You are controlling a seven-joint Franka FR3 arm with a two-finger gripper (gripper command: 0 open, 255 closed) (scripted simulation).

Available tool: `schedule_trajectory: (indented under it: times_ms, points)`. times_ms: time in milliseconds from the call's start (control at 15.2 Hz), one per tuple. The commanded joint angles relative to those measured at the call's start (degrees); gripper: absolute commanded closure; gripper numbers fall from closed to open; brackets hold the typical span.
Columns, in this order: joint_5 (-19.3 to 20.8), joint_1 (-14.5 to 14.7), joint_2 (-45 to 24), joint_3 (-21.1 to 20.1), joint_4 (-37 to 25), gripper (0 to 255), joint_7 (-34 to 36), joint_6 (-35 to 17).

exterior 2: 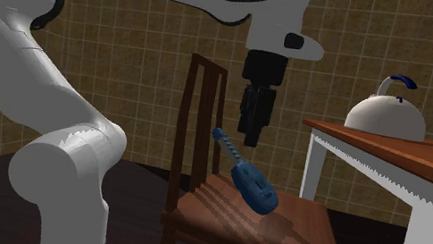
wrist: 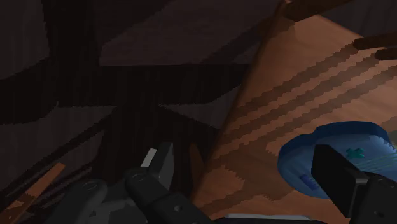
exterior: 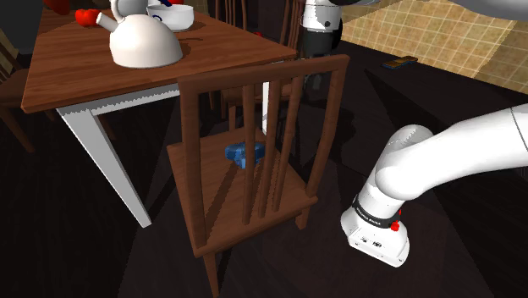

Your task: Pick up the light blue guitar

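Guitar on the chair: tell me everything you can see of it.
The guitar is small and blue, with a rounded body and a thin neck. Its body rests on the wooden chair seat, and the neck slants up toward the chair back. The open gripper hangs higher up and off to one side of it, not clasping it.

A blue guitar (exterior: 244, 153) lies on the chair (exterior: 254, 76) seat.
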State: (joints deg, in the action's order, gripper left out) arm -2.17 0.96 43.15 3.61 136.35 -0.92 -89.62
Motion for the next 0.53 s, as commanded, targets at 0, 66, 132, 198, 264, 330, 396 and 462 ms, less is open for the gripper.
schedule_trajectory:
  times_ms: [0, 66, 132, 198, 264, 330, 396, 462]
  points:
    - [0.00, 0.00, 0.00, 0.00, 0.00, 0, 0.00, 0.00]
    - [-1.28, -0.04, -0.71, -1.45, -0.06, 0, 3.10, 0.51]
    - [-2.61, -0.11, -1.54, -2.89, -0.20, 0, 6.17, 0.96]
    - [-3.97, -0.16, -2.46, -4.30, -0.43, 0, 9.23, 1.35]
    - [-5.35, -0.22, -3.50, -5.68, -0.73, 0, 12.27, 1.68]
    - [-6.73, -0.23, -4.63, -6.99, -1.11, 0, 15.32, 1.94]
    - [-8.13, -0.27, -5.86, -8.29, -1.56, 0, 18.34, 2.13]
    - [-9.53, -0.32, -7.17, -9.56, -2.08, 0, 21.33, 2.25]
